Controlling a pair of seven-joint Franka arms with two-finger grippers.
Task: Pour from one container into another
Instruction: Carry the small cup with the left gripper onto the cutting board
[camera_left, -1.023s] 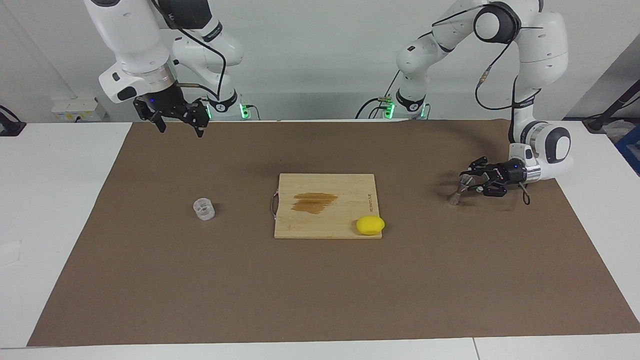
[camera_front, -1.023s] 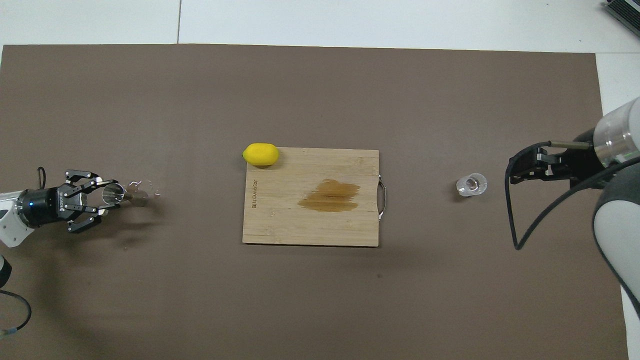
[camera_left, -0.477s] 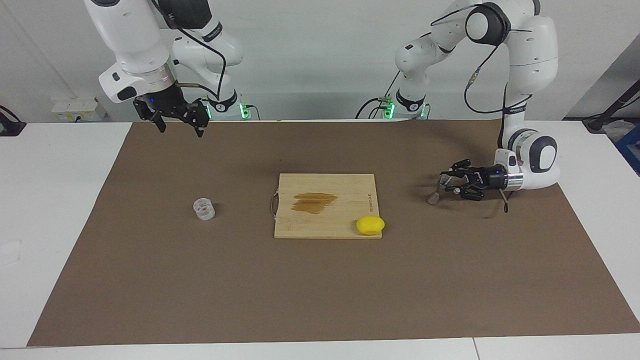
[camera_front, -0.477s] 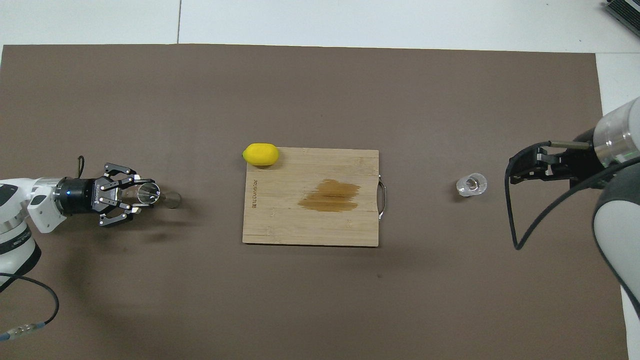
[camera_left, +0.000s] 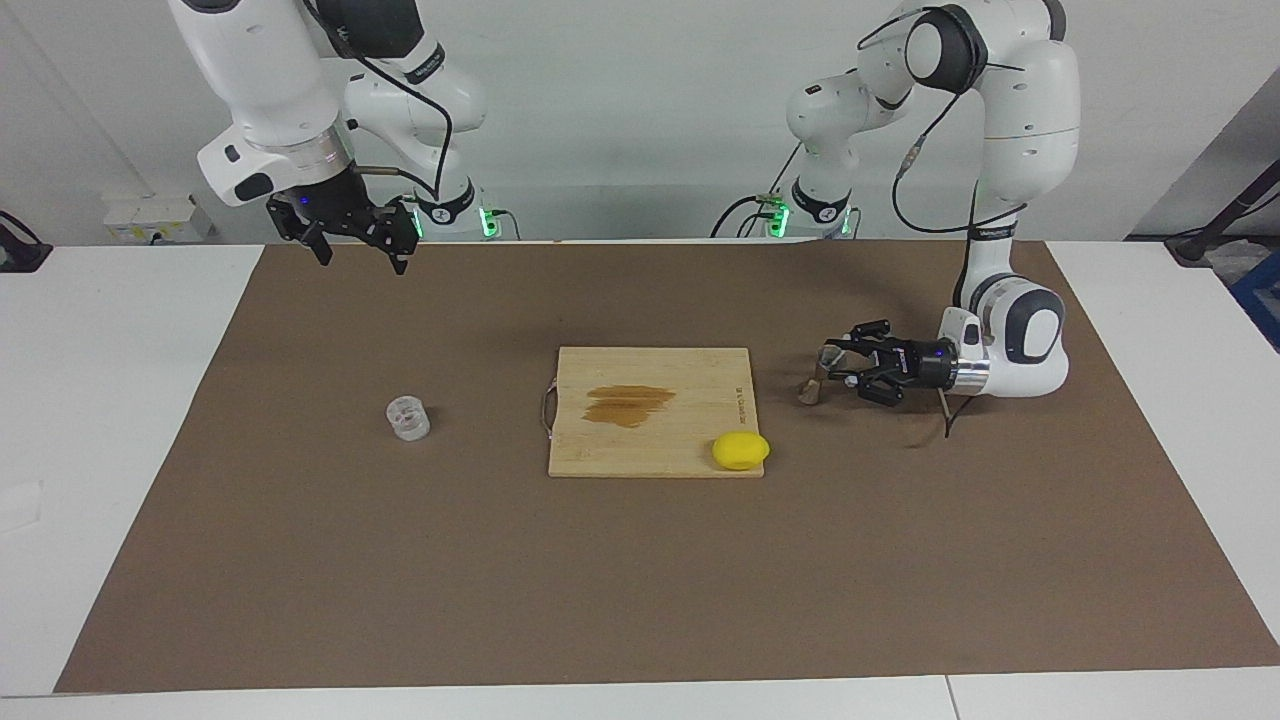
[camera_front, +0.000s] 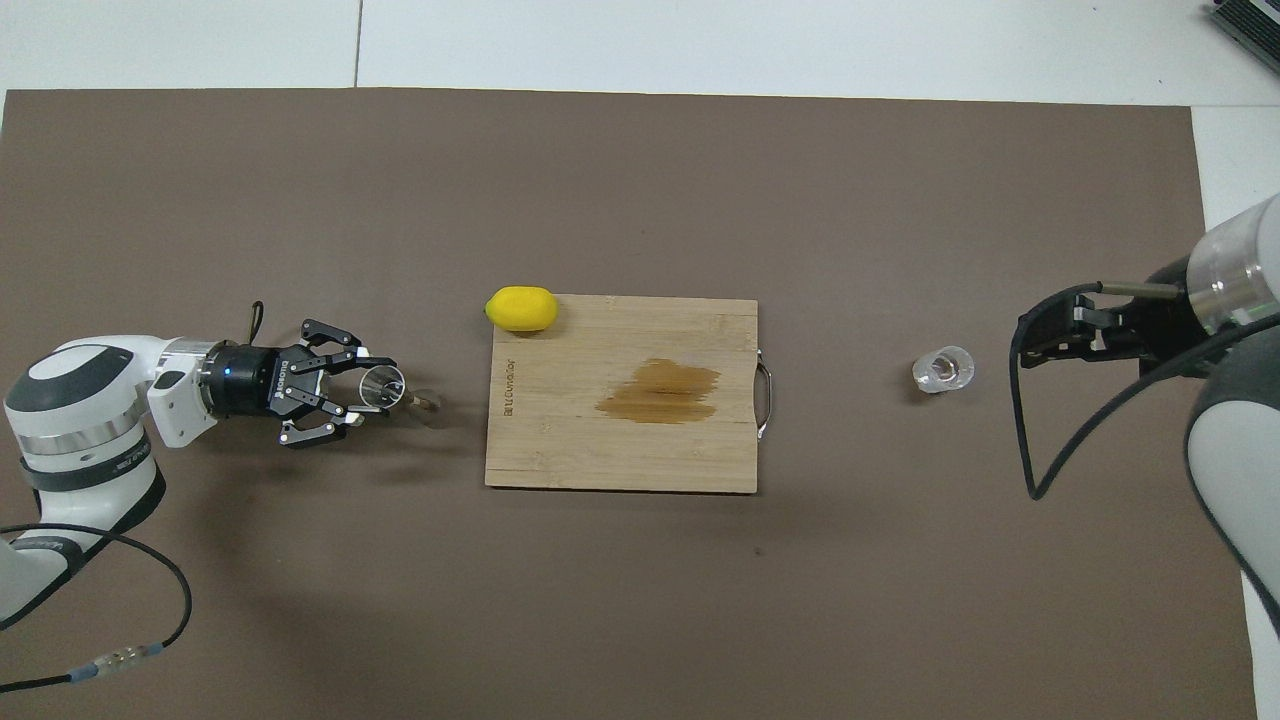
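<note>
The small clear glass tumbler (camera_left: 408, 418) (camera_front: 942, 369) stands on the brown mat toward the right arm's end of the table. My left gripper (camera_left: 835, 365) (camera_front: 365, 390) reaches in sideways, low over the mat beside the cutting board, and is shut on the upper cone of the silvery metal jigger (camera_left: 815, 380) (camera_front: 388, 389). The jigger hangs slightly tilted, its open mouth showing in the overhead view. My right gripper (camera_left: 360, 250) (camera_front: 1040, 335) waits open and empty, raised over the right arm's end of the mat.
A wooden cutting board (camera_left: 650, 445) (camera_front: 620, 455) with a brown stain (camera_left: 628, 404) lies mid-table, a metal handle on its side toward the glass. A yellow lemon (camera_left: 740, 450) (camera_front: 521, 308) rests at the board's corner farthest from the robots, toward the left arm's end.
The left arm has carried the jigger steadily across the mat toward the cutting board. The right arm and the glass have not moved.
</note>
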